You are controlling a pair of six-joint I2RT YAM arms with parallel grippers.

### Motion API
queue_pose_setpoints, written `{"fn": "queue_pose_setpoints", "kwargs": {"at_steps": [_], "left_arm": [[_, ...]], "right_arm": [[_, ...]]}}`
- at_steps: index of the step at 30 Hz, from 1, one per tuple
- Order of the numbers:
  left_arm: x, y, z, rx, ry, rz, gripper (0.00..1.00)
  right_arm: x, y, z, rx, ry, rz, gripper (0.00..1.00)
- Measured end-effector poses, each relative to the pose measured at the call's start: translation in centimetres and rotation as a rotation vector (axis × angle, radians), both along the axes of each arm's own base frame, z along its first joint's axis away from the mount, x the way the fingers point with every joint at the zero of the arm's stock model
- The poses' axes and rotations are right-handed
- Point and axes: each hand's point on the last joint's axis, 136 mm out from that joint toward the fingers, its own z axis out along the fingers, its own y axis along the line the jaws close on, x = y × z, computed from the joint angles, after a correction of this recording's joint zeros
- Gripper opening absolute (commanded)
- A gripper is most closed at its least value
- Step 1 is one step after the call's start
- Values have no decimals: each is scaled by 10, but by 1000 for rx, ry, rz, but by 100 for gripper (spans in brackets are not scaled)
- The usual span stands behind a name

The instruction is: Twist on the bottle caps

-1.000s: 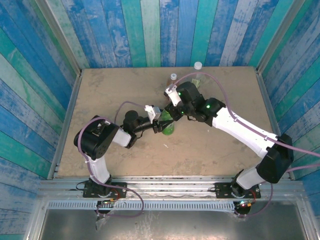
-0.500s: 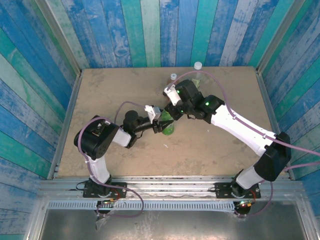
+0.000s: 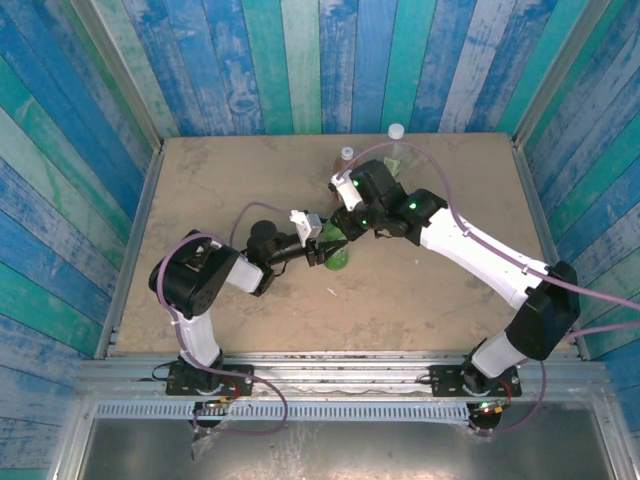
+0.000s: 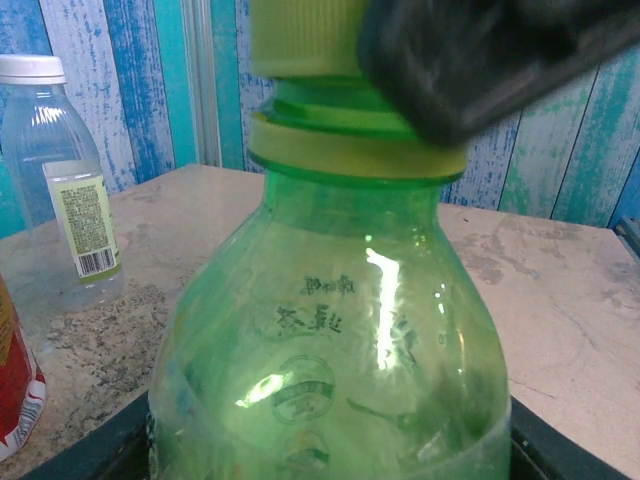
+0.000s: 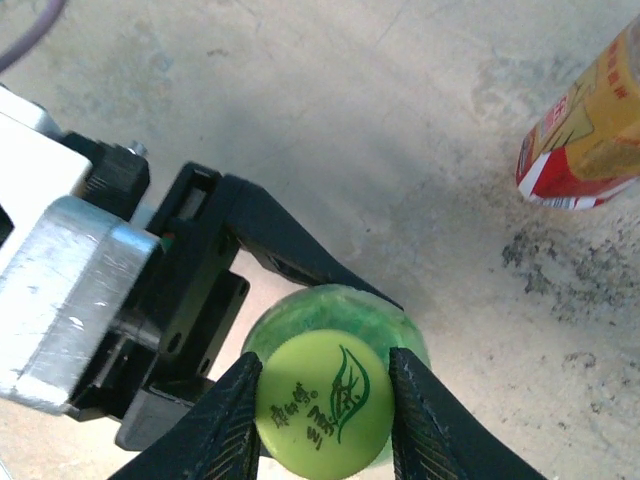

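Green bottle (image 3: 337,256): stood upright near the middle of the worktop (image 3: 220,190), between the two arms; its tinted, see-through body carried embossed marks below the shoulder (image 4: 330,350).
Left tool (image 3: 326,248): reached in from the left and was clamped on the green bottle's body, with one black finger (image 5: 300,262) curving round the far side below the shoulder.
Yellow-green cap (image 5: 323,400): sat on the green bottle's neck, with a leaf logo and printed characters on top. From the left wrist it showed above the neck ring, but a dark finger crossed it there, so how far it was threaded down could not be told.
Right tool (image 5: 324,405): came in from above and stood narrow on the yellow-green cap, its two fingers (image 5: 232,425) lying against opposite sides of the rim.
Clear bottle (image 3: 397,152): stood upright at the far edge of the worktop, right of centre and well apart from the green bottle, with a pale label on its side and a white cap (image 4: 30,68) on.
Amber bottle (image 3: 342,172): stood upright just beyond the right wrist, left of the clear bottle, with a red label at its base (image 5: 590,120) and a small white top (image 3: 347,153).
Worktop: was a mottled beige slab, speckled dark near the amber bottle.
Plank walls (image 3: 300,60): were blue and green boards on the left, far and right sides.
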Motion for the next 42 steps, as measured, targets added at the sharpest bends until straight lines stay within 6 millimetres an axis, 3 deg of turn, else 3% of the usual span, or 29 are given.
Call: {"fn": "queue_pose_setpoints", "kwargs": {"at_steps": [4, 11, 15, 17, 22, 26, 36, 42], "left_arm": [[0, 0, 0, 0, -1, -1, 60], [0, 0, 0, 0, 0, -1, 60], [0, 0, 0, 0, 0, -1, 60], [0, 0, 0, 0, 0, -1, 60], [0, 0, 0, 0, 0, -1, 60], [0, 0, 0, 0, 0, -1, 60], [0, 0, 0, 0, 0, -1, 60], [0, 0, -1, 1, 1, -1, 60]], "right_arm": [[-1, 0, -4, -9, 11, 2, 40], [-1, -1, -2, -10, 4, 7, 63], [-3, -3, 9, 5, -20, 10, 67], [-4, -5, 20, 23, -42, 9, 62], [-5, -8, 45, 69, -104, 3, 36], [-1, -8, 48, 73, -123, -6, 26], [3, -4, 21, 29, -74, -6, 22], [2, -2, 19, 41, -72, -3, 22]]}}
